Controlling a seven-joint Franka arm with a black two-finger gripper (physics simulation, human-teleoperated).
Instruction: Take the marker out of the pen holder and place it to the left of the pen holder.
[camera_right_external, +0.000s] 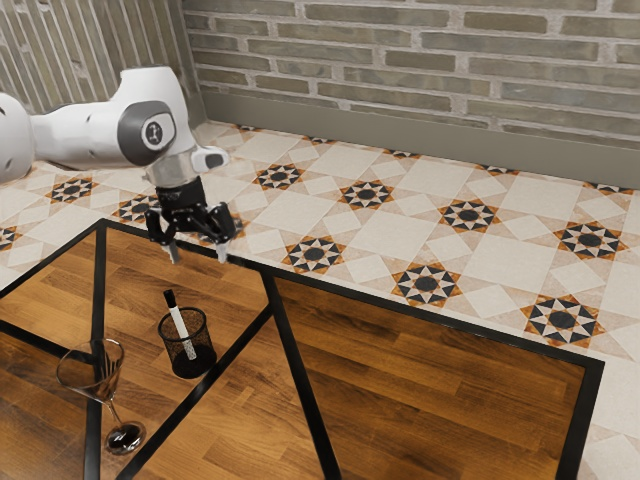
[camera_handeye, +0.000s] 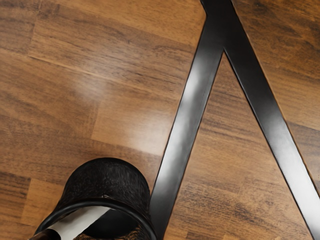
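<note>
Hand: we saw the gripper (camera_right_external: 198, 257) up in the air above the table (camera_right_external: 430, 385), its two fingers wide apart, with only air between them.
Marker: we saw the white marker (camera_right_external: 179, 322) with its black end up, leaning inside the pen holder (camera_right_external: 204, 346) and poking out over the rim.
Pen holder: it was round, black and upright on the wood, just beside a black strip (camera_right_external: 300, 390).
Glass: a clear glass (camera_right_external: 125, 438) stood near the pen holder, toward the exterior view's left.
Badge: the arm had a round badge (camera_right_external: 155, 131) with a dark mark on it.
</note>
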